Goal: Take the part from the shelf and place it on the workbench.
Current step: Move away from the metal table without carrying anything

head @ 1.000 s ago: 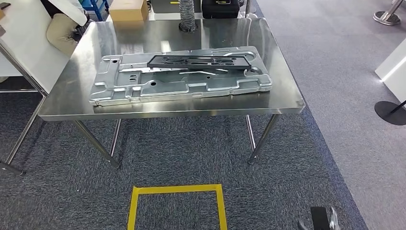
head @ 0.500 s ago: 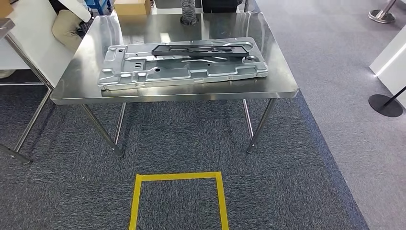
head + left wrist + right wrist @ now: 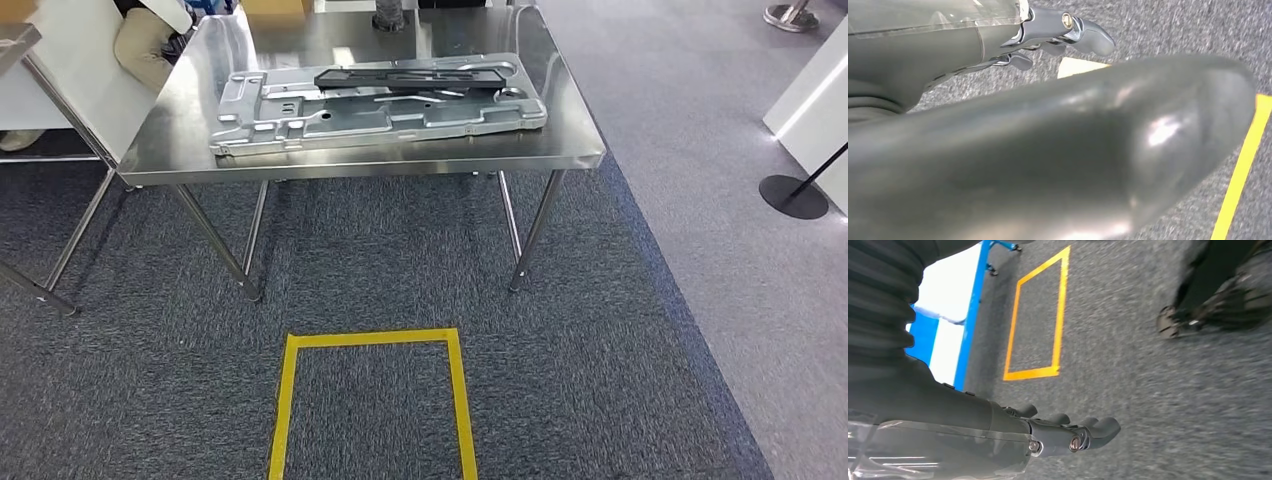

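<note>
Grey carpet (image 3: 600,330) covers the floor, and one square of yellow tape (image 3: 372,400) is stuck on it. Past the square stands one shiny metal workbench (image 3: 575,150) on thin metal legs.

One big silver metal plate (image 3: 330,125) lies flat on the workbench. It has many bumps and holes. On top of it lies one long black part (image 3: 410,77). The part is thin and flat, like a frame. Its long side runs across the bench from left to right, the same way as the plate under it. It sits on the back half of the plate, a bit toward the right. Both rest well inside the bench edges.

Behind the left corner of the bench a person (image 3: 145,45) is seen in part, in pale clothes. One black round stand base (image 3: 793,196) sits on the lighter floor at the right.

The left hand (image 3: 1058,35) hangs over the carpet near the yellow tape. Its dark fingers (image 3: 1093,40) curl a little and nothing is seen in them, but a big blurry grey shape hides much of it, so I cannot tell how the hand sits.

The right hand (image 3: 1068,432) hangs over the carpet too. Its fingers (image 3: 1100,429) are bent inward, close together, and hold nothing.
</note>
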Robot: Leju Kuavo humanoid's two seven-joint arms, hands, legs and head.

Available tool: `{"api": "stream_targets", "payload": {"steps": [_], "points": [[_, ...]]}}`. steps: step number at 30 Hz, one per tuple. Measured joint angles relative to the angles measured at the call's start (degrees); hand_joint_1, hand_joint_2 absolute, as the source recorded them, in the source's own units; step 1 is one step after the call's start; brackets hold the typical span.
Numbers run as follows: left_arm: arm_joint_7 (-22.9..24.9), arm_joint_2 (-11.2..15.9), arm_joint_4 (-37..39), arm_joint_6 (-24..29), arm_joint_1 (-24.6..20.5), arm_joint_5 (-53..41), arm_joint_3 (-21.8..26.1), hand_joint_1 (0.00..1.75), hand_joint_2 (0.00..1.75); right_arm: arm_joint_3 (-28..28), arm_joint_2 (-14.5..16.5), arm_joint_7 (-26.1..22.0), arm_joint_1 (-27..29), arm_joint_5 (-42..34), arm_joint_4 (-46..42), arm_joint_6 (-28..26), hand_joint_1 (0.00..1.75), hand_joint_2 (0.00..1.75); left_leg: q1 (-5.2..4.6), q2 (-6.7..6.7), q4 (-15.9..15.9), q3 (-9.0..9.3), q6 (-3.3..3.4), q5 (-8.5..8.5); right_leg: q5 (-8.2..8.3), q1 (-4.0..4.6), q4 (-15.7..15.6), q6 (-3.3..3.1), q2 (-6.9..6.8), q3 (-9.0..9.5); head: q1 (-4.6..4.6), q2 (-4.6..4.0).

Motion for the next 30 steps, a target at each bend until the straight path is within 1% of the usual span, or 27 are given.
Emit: {"api": "stream_targets", "payload": {"steps": [1, 2, 3, 4, 5, 6, 7, 8, 9, 10, 11, 12, 13, 14, 15, 16, 17, 19, 20, 21, 22, 23, 25, 26, 27, 28, 30], "points": [[0.1, 0.0, 0.0, 0.1, 0.1, 0.0, 0.0, 0.00, 0.00, -0.1, 0.0, 0.2, 0.0, 0.0, 0.1, 0.0, 0.00, 1.75, 0.10, -0.13, 1.4, -0.61, -0.29, -1.86, 0.81, -0.07, -0.1, -0.44, -0.12, -0.78, -0.09, -0.01], [0.2, 0.0, 0.0, 0.1, 0.2, 0.0, 0.0, 0.00, 0.00, -0.2, 0.0, 0.3, 0.0, 0.0, 0.2, 0.0, 0.00, 1.75, 0.23, -0.25, 3.9, -1.40, -0.53, -4.74, 1.63, -0.07, -0.2, -0.79, -0.23, -1.70, -0.20, -0.01], [0.2, 0.0, 0.0, 0.2, 0.2, 0.0, 0.0, 0.00, 0.00, -0.4, 0.0, 0.3, 0.0, 0.0, 0.2, 0.0, 0.00, 1.75, 0.28, -0.32, 7.4, -2.20, -0.75, -8.07, 2.32, 0.02, -0.2, -1.00, -0.22, -2.68, -0.33, -0.01], [0.3, 0.0, 0.0, 0.3, 0.3, 0.0, 0.0, 0.00, 0.00, -0.5, 0.0, 0.3, 0.1, 0.0, 0.2, 0.0, 0.00, 1.75, 0.34, -0.33, 11.3, -2.87, -0.93, -10.53, 3.02, 0.12, -0.1, -1.09, -0.22, -3.67, -0.44, -0.01], [0.3, 0.0, 0.0, 0.4, 0.3, 0.0, 0.0, 0.00, 0.00, -0.7, 0.0, 0.3, 0.2, -0.1, 0.2, 0.0, 0.00, 1.75, 0.37, -0.33, 14.6, -3.14, -1.05, -11.44, 3.67, 0.21, 0.0, -1.10, -0.20, -4.66, -0.48, 0.00], [0.3, 0.0, 0.0, 0.4, 0.3, 0.0, 0.0, 0.00, 0.00, -0.9, 0.0, 0.2, 0.3, -0.2, 0.2, 0.0, 0.00, 1.75, 0.38, -0.33, 16.5, -2.81, -1.09, -10.78, 4.27, 0.26, 0.1, -1.05, -0.18, -5.66, -0.50, 0.00], [0.4, 0.0, 0.0, 0.5, 0.3, 0.1, 0.0, 0.00, 0.00, -1.1, 0.0, 0.0, 0.3, -0.5, 0.2, 0.0, 0.00, 1.75, 0.38, -0.34, 16.6, -1.64, -1.02, -8.98, 4.85, 0.30, 0.3, -0.94, -0.18, -6.64, -0.55, 0.00], [0.7, 0.0, 0.0, 0.7, 0.3, 0.2, 0.0, 0.00, 0.00, -1.3, 0.0, -0.2, 0.3, -1.0, 0.2, 0.0, 0.00, 1.75, 0.38, -0.34, 14.6, 0.54, -0.84, -7.15, 5.35, 0.33, 0.6, -0.80, -0.17, -7.52, -0.57, 0.01], [1.1, 0.1, 0.0, 0.8, 0.2, 0.3, 0.0, 0.00, 0.00, -1.7, 0.0, -0.5, 0.3, -1.5, 0.2, -0.1, 0.00, 1.75, 0.35, -0.35, 10.9, 3.72, -0.52, -6.35, 5.77, 0.36, 1.0, -0.63, -0.18, -8.26, -0.58, 0.01], [1.7, 0.1, 0.0, 1.0, 0.1, 0.3, 0.0, 0.00, 0.00, -2.1, 0.1, -0.8, 0.3, -2.2, 0.2, -0.1, 0.00, 1.75, 0.26, -0.35, 6.2, 7.17, -0.20, -6.73, 6.09, 0.45, 1.4, -0.42, -0.17, -8.80, -0.58, 0.01], [2.4, 0.2, 0.0, 1.2, 0.0, 0.3, 0.0, 0.00, 0.00, -2.6, 0.2, -1.1, 0.2, -2.8, 0.2, -0.2, 0.00, 1.75, 0.16, -0.33, 1.9, 9.96, 0.10, -7.95, 6.39, 0.55, 1.8, -0.15, -0.21, -9.19, -0.53, 0.00], [2.9, 0.2, 0.0, 1.3, -0.1, 0.3, 0.0, 0.00, 0.00, -3.1, 0.2, -1.4, 0.2, -3.4, 0.2, -0.3, 0.00, 1.75, 0.02, -0.32, -1.0, 11.69, 0.37, -9.18, 6.70, 0.60, 2.0, 0.17, -0.26, -9.44, -0.51, 0.00], [3.4, 0.2, 0.0, 1.4, -0.2, 0.3, 0.0, 0.00, 0.00, -3.5, 0.2, -1.6, 0.2, -3.8, 0.2, -0.4, 0.00, 1.75, -0.08, -0.31, -2.4, 12.25, 0.62, -9.80, 7.02, 0.61, 2.1, 0.54, -0.31, -9.60, -0.49, 0.00], [3.7, 0.2, 0.0, 1.5, -0.2, 0.3, 0.0, 0.00, 0.00, -4.0, 0.2, -1.8, 0.1, -4.2, 0.2, -0.5, 0.00, 1.75, -0.02, -0.27, -2.8, 12.15, 0.95, -9.75, 7.33, 0.56, 2.1, 0.90, -0.35, -9.73, -0.47, -0.01], [4.0, 0.2, 0.0, 1.5, -0.1, 0.3, 0.0, 0.00, 0.00, -4.4, 0.2, -1.9, 0.1, -4.5, 0.2, -0.7, 0.00, 1.75, 0.03, -0.23, -2.9, 11.94, 1.33, -9.30, 7.07, 0.43, 2.5, 1.27, -0.27, -9.97, -0.49, -0.01], [4.3, 0.2, 0.0, 1.6, -0.1, 0.3, 0.0, 0.00, 0.00, -4.8, 0.2, -1.9, 0.1, -4.7, 0.2, -0.9, 0.00, 1.75, 0.12, -0.17, -3.1, 11.70, 1.71, -8.82, 6.05, 0.33, 3.8, 1.61, -0.15, -10.53, -0.41, -0.01], [4.4, 0.2, 0.0, 1.7, 0.0, 0.3, 0.0, 0.00, 0.00, -5.2, 0.2, -1.9, 0.1, -4.8, 0.2, -1.0, 0.00, 1.75, 0.17, -0.11, -3.2, 11.35, 2.01, -8.32, 4.18, 0.21, 6.4, 1.96, -0.03, -11.61, -0.34, -0.01], [4.6, 0.2, 0.0, 2.0, 0.1, 0.3, 0.0, 0.00, 0.00, -5.9, 0.2, -1.9, 0.2, -5.0, 0.3, -1.1, 0.00, 1.75, 0.02, -0.06, -3.1, 10.43, 2.33, -7.69, -0.41, -0.02, 14.2, 2.54, 0.11, -14.65, -0.20, -0.01], [4.7, 0.2, 0.0, 2.1, 0.1, 0.3, 0.0, 0.00, 0.00, -6.2, 0.2, -1.8, 0.3, -5.0, 0.3, -1.1, 0.00, 1.75, -0.05, -0.06, -3.0, 9.97, 2.33, -7.45, -1.82, -0.10, 17.4, 2.72, 0.13, -15.75, -0.21, -0.01], [4.7, 0.2, 0.0, 2.1, 0.2, 0.4, 0.0, 0.00, 0.00, -6.4, 0.2, -1.8, 0.3, -5.0, 0.3, -1.1, 0.00, 1.75, -0.10, -0.06, -2.8, 9.59, 2.30, -7.31, -2.11, -0.15, 18.7, 2.79, 0.14, -15.87, -0.20, -0.01], [4.7, 0.2, 0.0, 2.1, 0.3, 0.4, 0.0, 0.00, 0.00, -6.6, 0.2, -1.8, 0.3, -5.0, 0.3, -1.1, 0.00, 1.75, -0.12, -0.07, -2.6, 9.32, 2.24, -7.23, -1.37, -0.17, 17.7, 2.76, 0.14, -14.85, -0.20, -0.01], [4.8, 0.2, 0.0, 2.1, 0.4, 0.4, 0.0, 0.00, 0.00, -6.8, 0.2, -1.8, 0.3, -5.0, 0.3, -1.0, 0.00, 1.75, -0.12, -0.07, -2.4, 9.16, 2.17, -7.20, 0.16, -0.17, 14.5, 2.62, 0.14, -12.67, -0.19, -0.01], [4.8, 0.2, 0.0, 2.1, 0.3, 0.4, 0.0, 0.00, 0.00, -7.1, 0.2, -1.8, 0.3, -5.0, 0.3, -0.7, 0.00, 1.75, -0.25, -0.07, -1.9, 8.97, 1.90, -7.26, 2.75, -0.02, 6.1, 1.95, 0.13, -7.72, -0.20, 0.00], [4.8, 0.2, 0.0, 2.1, 0.3, 0.4, 0.0, 0.00, 0.00, -7.1, 0.1, -1.8, 0.3, -5.0, 0.3, -0.5, 0.00, 1.75, -0.40, -0.07, -1.7, 8.81, 1.74, -7.34, 3.41, 0.03, 3.2, 1.61, 0.12, -6.18, -0.23, 0.00], [4.8, 0.2, 0.0, 2.1, 0.2, 0.3, 0.1, 0.00, 0.00, -7.2, 0.1, -1.8, 0.3, -5.0, 0.3, -0.3, 0.00, 1.75, -0.53, -0.07, -1.5, 8.67, 1.60, -7.40, 3.49, 0.11, 1.8, 1.35, 0.13, -5.56, -0.26, 0.00], [4.9, 0.3, 0.0, 2.1, 0.2, 0.3, 0.1, 0.00, 0.00, -7.3, 0.1, -1.8, 0.3, -5.0, 0.3, -0.2, 0.00, 1.75, -0.64, -0.08, -1.4, 8.55, 1.48, -7.44, 3.49, 0.20, 1.6, 1.19, 0.13, -5.54, -0.29, -0.01], [5.1, 0.3, 0.0, 2.0, 0.2, 0.3, 0.1, 0.00, 0.87, -7.5, 0.1, -1.8, 0.3, -5.1, 0.3, 0.1, 0.00, 1.75, -0.56, -0.09, -1.5, 8.50, 1.34, -7.36, 3.52, 0.33, 1.6, 1.04, 0.15, -5.62, -0.28, 0.00]]}}
